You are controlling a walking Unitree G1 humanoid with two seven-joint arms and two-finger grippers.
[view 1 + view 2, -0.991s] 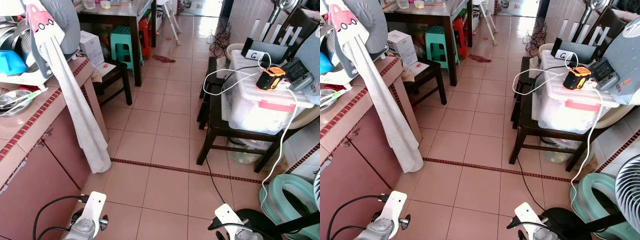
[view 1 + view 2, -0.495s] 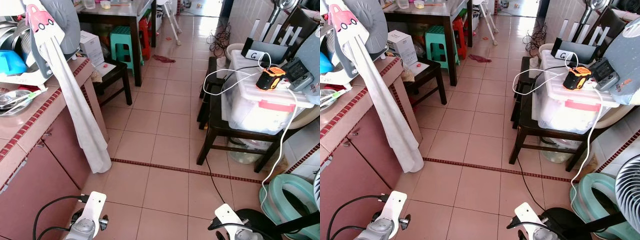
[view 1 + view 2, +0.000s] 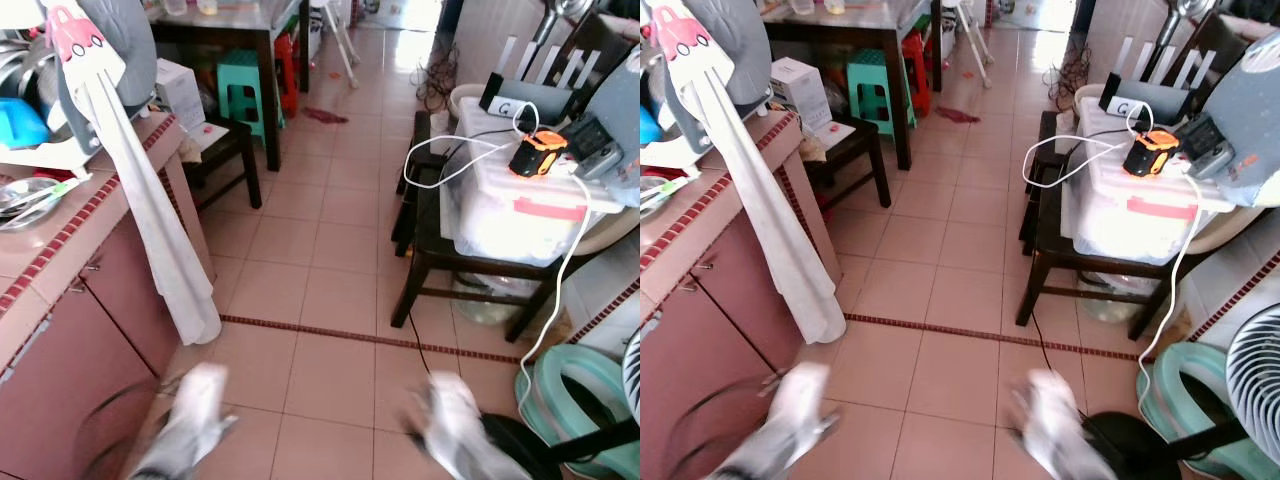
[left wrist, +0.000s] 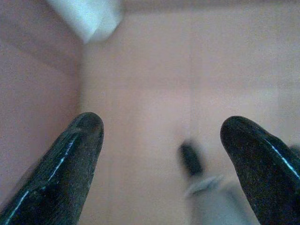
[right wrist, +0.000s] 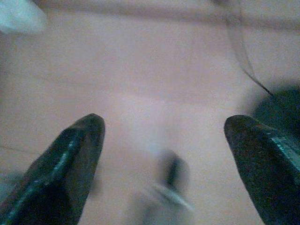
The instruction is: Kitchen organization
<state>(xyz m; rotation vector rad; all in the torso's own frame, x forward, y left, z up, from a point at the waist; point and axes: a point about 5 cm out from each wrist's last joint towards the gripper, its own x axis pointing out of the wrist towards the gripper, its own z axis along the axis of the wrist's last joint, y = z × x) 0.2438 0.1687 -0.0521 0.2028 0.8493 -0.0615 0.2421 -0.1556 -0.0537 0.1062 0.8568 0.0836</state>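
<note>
1. Dishes and metal trays [image 3: 25,195] crowd the tiled counter [image 3: 60,250] on our left, with a blue container [image 3: 20,125] behind them near its back edge; for a kitchen organization job, we judge these to be the things to sort, though the task names none.
2. At the counter's front edge a long white cloth [image 3: 155,225] with a red cartoon print hangs down past the cabinet doors [image 3: 75,340] almost to the floor, below a grey fan cover.
3. Our left gripper [image 4: 159,154] has its two black fingers spread wide with nothing between them, only blurred pink floor tile beyond. Our right gripper [image 5: 164,159] is likewise spread and empty.
4. In the head views both arms are low and smeared by blur, the left arm [image 3: 190,420] near the cabinet, the right arm [image 3: 450,425] near a black fan base [image 3: 520,445].
5. Across the aisle, a dark wooden bench [image 3: 440,250] carries a clear plastic storage bin [image 3: 520,205], with an orange device [image 3: 538,155] and a white cable [image 3: 450,150] on its lid.
6. We judge the step in hand to be travel or repositioning, not handling: nothing is gripped.
7. The next move seems to call for turning toward the counter, raising an arm above its edge, and choosing one item, while keeping clear of the hanging cloth and the floor cables.
</note>
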